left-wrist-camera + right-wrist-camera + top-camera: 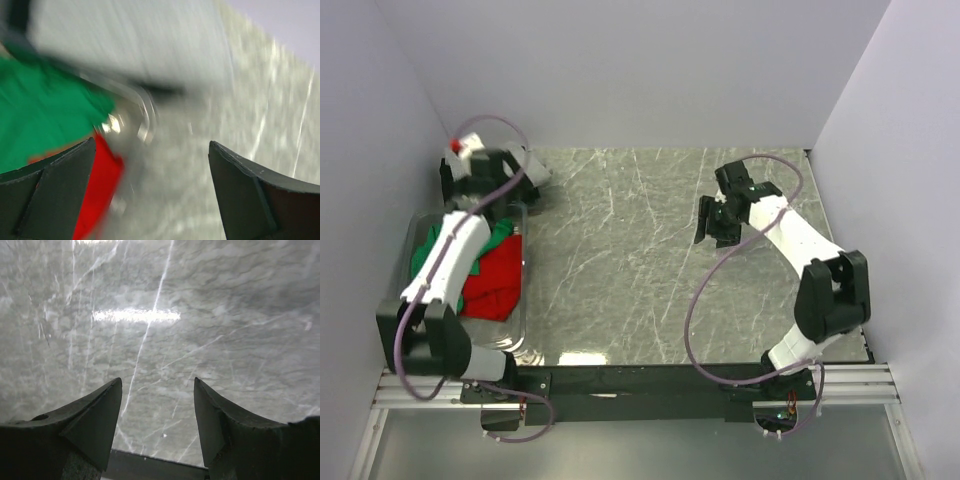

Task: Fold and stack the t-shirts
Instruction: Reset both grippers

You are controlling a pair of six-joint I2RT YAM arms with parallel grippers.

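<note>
Left end effector point(151, 142) and right end effector point(157, 380) gape; one green t-shirt point(45, 110), one red t-shirt point(498, 275).

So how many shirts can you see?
2 for sure: the green shirt and the red shirt, both in the clear bin on the left. The left arm covers part of it, so more may hide there.

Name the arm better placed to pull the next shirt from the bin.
Left. The left gripper, open, hangs at the clear bin holding the green shirt and red shirt; the right gripper, also open, hovers over bare table, well apart.
</note>
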